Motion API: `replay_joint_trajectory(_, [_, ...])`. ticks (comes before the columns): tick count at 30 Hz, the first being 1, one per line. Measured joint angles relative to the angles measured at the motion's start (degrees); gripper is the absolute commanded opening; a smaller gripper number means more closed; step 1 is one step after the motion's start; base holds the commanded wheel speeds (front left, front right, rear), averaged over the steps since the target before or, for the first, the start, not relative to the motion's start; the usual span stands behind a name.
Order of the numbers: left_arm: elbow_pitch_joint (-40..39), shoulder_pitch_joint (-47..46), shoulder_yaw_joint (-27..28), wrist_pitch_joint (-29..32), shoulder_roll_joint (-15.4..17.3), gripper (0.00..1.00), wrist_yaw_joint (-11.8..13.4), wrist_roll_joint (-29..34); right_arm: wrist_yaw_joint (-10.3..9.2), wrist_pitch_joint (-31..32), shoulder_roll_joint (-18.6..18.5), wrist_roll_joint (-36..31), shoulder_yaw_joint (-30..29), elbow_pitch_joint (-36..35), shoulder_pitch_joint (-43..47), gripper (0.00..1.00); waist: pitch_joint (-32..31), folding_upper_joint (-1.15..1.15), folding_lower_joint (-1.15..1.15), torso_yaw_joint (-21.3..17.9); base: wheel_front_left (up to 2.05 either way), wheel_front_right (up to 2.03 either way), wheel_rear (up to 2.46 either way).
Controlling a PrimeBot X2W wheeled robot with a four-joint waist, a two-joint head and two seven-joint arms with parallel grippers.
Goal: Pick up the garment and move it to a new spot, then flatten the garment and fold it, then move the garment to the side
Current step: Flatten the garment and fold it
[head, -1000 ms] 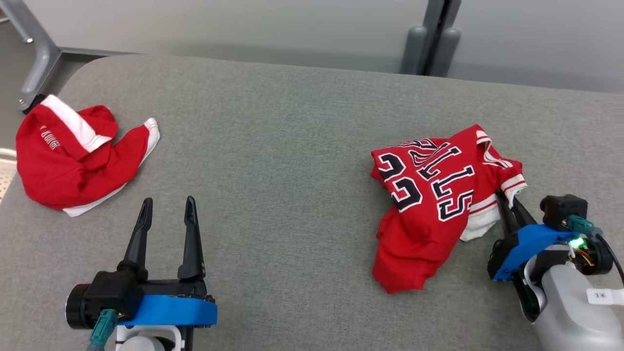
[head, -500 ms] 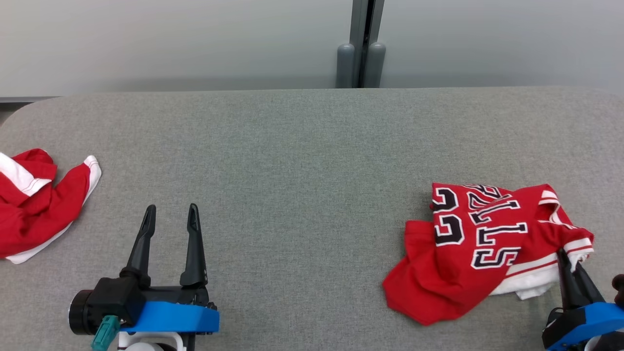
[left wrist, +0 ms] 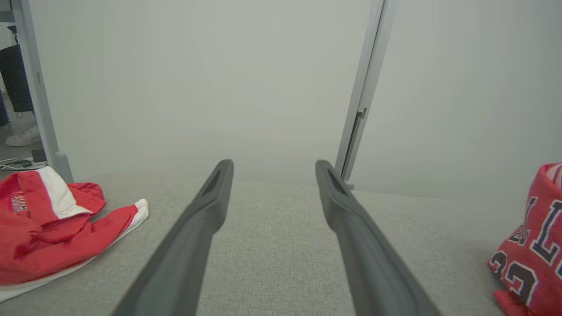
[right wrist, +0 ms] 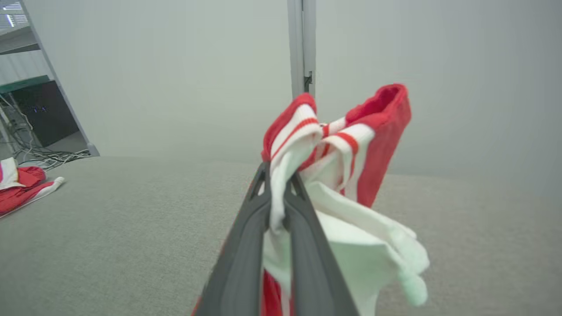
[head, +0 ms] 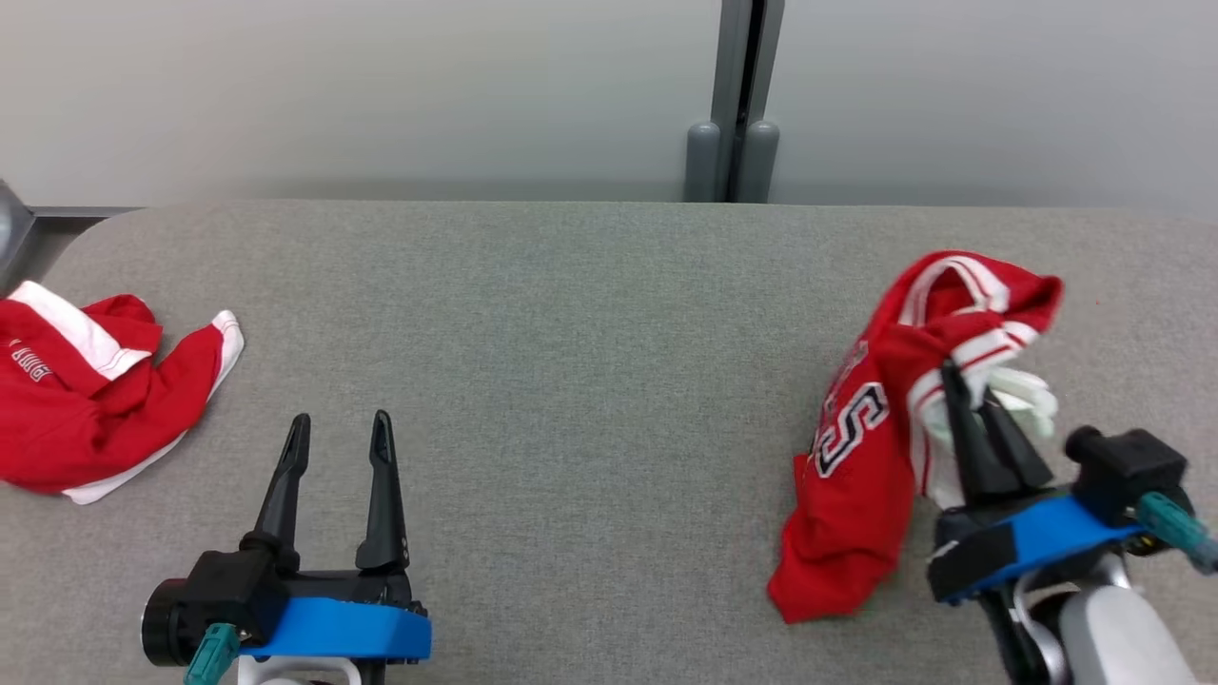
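**Garment [head: 871,447] lifted by its striped trim, lower end still down**

The right gripper [head: 963,385] is clamped on the white-and-red striped trim of the garment. Its two dark fingers are pressed together with cloth bunched between them, as the right wrist view shows plainly. A second ago the same pinch sat low, and the garment lay crumpled on the grey surface [head: 571,362] with its numbers facing up. Now the pinched edge is raised and the red cloth hangs from the fingers in a narrow drape, lettering turned sideways. Its lowest fold appears to rest on the surface still. The head camera has swung during that second too, so part of the shift across the picture is not the garment's own.

The left gripper [head: 342,419] is unchanged: jaws wide apart, nothing between them, low at the near left, well apart from the garment. A second red garment [head: 86,409] lies crumpled at the far left, untouched.

The pick-up looks under way but not finished; carrying, flattening, folding and setting aside all remain. Held at one point, the cloth hangs bunched, so flattening will likely need the free gripper on another edge. The trailing end may drag, and the thin trim could slip.
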Motion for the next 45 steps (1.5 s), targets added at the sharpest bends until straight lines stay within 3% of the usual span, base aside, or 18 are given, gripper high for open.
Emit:
replay_joint_trajectory(6, [0.1,0.4,-0.7,0.0,0.0,1.0,0.3,-0.9,0.0,2.0,2.8,-1.4,12.1,1.0,-4.9,0.0,-0.5,0.0,0.0,2.8,0.0,0.0,0.0])
replay_joint_trajectory(12, [0.0,0.3,-1.2,0.0,0.0,1.0,0.6,-1.5,0.0,1.5,4.9,-1.0,24.2,8.8,-9.3,0.0,0.6,0.0,0.0,5.4,0.0,0.0,0.0])
replay_joint_trajectory(18, [0.2,0.2,-1.3,0.0,0.0,1.0,0.9,-1.9,0.01,-1.3,5.4,5.7,40.1,14.5,-12.7,0.0,1.7,0.0,0.01,6.9,0.0,0.0,0.0])
replay_joint_trajectory(19, [0.2,0.2,-1.2,0.0,0.0,1.0,0.9,-1.9,0.01,-1.7,5.4,6.5,42.1,15.1,-13.0,0.68,1.7,0.0,0.0,7.0,0.0,0.0,0.0])
replay_joint_trajectory(20, [0.3,0.2,-1.3,0.0,0.0,1.0,1.0,-1.9,0.01,-2.1,5.4,7.3,43.7,15.7,-13.2,1.0,1.7,0.0,0.01,7.0,0.0,0.0,0.0])
replay_joint_trajectory(22, [0.5,0.2,-1.1,0.0,0.0,1.0,1.0,-2.0,0.01,-3.4,5.4,8.6,44.8,16.5,-13.6,1.0,1.6,0.0,0.0,6.9,0.0,0.0,0.0])
replay_joint_trajectory(26, [0.5,0.2,-0.1,0.0,0.0,1.0,1.1,-2.0,0.01,-5.9,5.4,9.1,43.4,17.9,-14.3,1.0,1.2,0.0,0.0,5.8,0.0,0.0,0.0])
replay_joint_trajectory(32, [0.5,1.0,0.9,0.0,0.0,1.0,0.9,-1.7,0.01,-7.9,5.4,4.7,33.4,17.6,-13.6,1.0,0.4,0.0,0.0,2.8,0.0,0.0,0.0])
replay_joint_trajectory(40, [0.2,2.2,2.5,0.0,0.0,1.0,0.4,-0.7,0.0,-8.3,2.1,-0.6,16.9,8.5,-4.6,1.0,-0.5,0.01,0.0,-0.6,0.0,0.0,0.0])
replay_joint_trajectory(45, [0.0,2.9,2.9,0.0,0.0,1.0,0.3,-0.3,0.0,-8.3,2.0,-2.4,8.1,2.2,3.2,1.0,-0.9,0.01,0.0,-1.5,0.0,0.0,0.0])
